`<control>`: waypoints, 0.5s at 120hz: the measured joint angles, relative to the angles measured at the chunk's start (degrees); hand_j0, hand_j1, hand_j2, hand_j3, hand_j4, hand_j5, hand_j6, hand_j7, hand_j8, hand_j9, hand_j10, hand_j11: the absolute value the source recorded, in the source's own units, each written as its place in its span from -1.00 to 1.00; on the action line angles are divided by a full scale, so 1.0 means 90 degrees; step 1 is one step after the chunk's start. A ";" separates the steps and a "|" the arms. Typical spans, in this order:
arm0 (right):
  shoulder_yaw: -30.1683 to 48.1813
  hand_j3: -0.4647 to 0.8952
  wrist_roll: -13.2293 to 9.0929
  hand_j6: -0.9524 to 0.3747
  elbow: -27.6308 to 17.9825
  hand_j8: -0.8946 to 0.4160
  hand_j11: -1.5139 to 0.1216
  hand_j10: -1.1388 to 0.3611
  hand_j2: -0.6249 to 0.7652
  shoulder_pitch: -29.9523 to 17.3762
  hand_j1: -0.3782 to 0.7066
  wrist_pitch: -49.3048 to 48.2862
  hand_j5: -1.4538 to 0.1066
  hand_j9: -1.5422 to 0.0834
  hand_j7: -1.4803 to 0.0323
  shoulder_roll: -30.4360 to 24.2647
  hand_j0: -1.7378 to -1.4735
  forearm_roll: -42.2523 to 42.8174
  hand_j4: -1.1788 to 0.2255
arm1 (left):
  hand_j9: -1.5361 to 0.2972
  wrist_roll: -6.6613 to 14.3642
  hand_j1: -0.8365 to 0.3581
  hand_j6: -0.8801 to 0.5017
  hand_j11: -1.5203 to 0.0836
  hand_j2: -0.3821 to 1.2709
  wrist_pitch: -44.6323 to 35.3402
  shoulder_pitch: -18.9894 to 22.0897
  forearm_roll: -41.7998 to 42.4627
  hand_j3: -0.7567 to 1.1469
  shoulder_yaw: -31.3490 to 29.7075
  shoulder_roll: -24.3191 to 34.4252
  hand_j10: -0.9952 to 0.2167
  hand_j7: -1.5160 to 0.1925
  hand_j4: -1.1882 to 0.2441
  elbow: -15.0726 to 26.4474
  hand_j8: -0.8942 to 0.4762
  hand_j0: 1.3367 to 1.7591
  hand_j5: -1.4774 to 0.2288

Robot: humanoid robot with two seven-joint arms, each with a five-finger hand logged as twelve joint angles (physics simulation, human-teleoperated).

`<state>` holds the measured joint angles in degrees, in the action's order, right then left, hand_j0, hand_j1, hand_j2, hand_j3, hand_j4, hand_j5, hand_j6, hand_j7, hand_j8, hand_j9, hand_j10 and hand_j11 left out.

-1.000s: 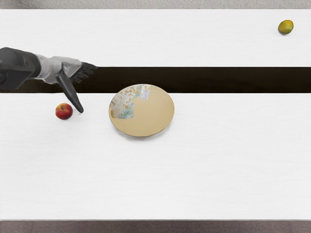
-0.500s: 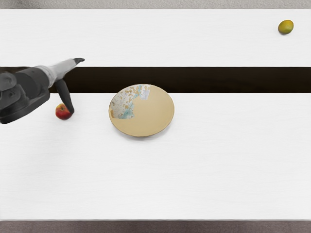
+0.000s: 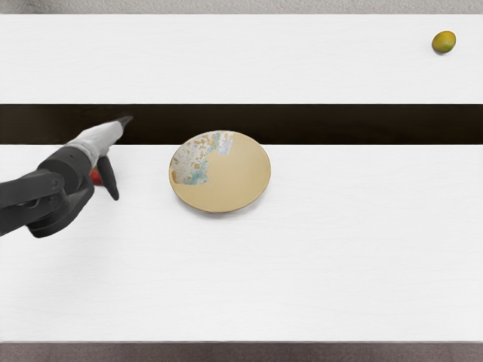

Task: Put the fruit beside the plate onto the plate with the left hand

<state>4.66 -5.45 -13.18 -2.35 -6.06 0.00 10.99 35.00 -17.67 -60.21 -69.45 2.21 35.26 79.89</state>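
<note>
Red fruit (image 3: 94,176) mostly hidden beneath left hand (image 3: 102,145); grip unclear; plate (image 3: 241,181) nearby

A white surface (image 3: 302,264) fills the near part of the scene, running from the left edge to the right. A dark gap (image 3: 339,124) crosses the scene behind it, and beyond that lies a second white surface (image 3: 241,60), the far one. On the near surface, close to its far edge and left of centre, a round tan plate (image 3: 219,171) lies flat, with mottled patches on its far left part. Left of the plate, apart from it, sits a red fruit (image 3: 95,176), of which only a sliver shows. On the far surface, at the far right corner, rests a small yellow-green fruit (image 3: 444,41).
</note>
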 joint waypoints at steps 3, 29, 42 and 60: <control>0.0000 -0.32 0.0000 0.41 0.0000 0.34 0.82 0.49 -0.11 -0.0001 -0.90 0.0000 0.83 0.87 0.93 0.0000 -0.40 0.0000 0.65 | 0.65 0.0000 0.96 0.24 0.87 -0.53 -0.0008 0.0001 -0.0015 -0.20 -0.0050 -0.0001 0.61 0.75 0.63 -0.0052 0.27 0.52 0.71; 0.0000 -0.32 0.0000 0.41 0.0000 0.34 0.82 0.49 -0.11 0.0001 -0.90 0.0000 0.83 0.87 0.93 0.0000 -0.40 0.0000 0.65 | 0.48 0.0000 0.71 0.06 0.67 -0.50 0.0341 -0.0006 0.0064 -0.20 -0.0324 0.0031 0.41 0.56 0.46 -0.0296 0.09 0.52 0.52; 0.0000 -0.32 0.0000 0.41 0.0000 0.34 0.82 0.49 -0.11 0.0000 -0.90 0.0000 0.83 0.87 0.93 0.0000 -0.40 0.0000 0.65 | 0.38 0.0000 0.58 -0.04 0.56 -0.48 0.0455 -0.0071 0.0152 -0.19 -0.0321 0.0064 0.29 0.46 0.36 -0.0326 -0.01 0.52 0.42; 0.0000 -0.32 0.0000 0.41 0.0000 0.34 0.82 0.49 -0.11 0.0001 -0.90 0.0000 0.83 0.87 0.93 0.0000 -0.40 0.0000 0.65 | 0.26 0.0000 0.40 -0.16 0.42 -0.46 0.0683 -0.0194 0.0726 -0.20 -0.0272 0.0077 0.15 0.32 0.24 -0.0338 -0.13 0.52 0.28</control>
<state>4.66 -5.45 -13.18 -2.34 -6.06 0.00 10.99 35.00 -11.52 -61.95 -62.92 -0.24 35.95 76.85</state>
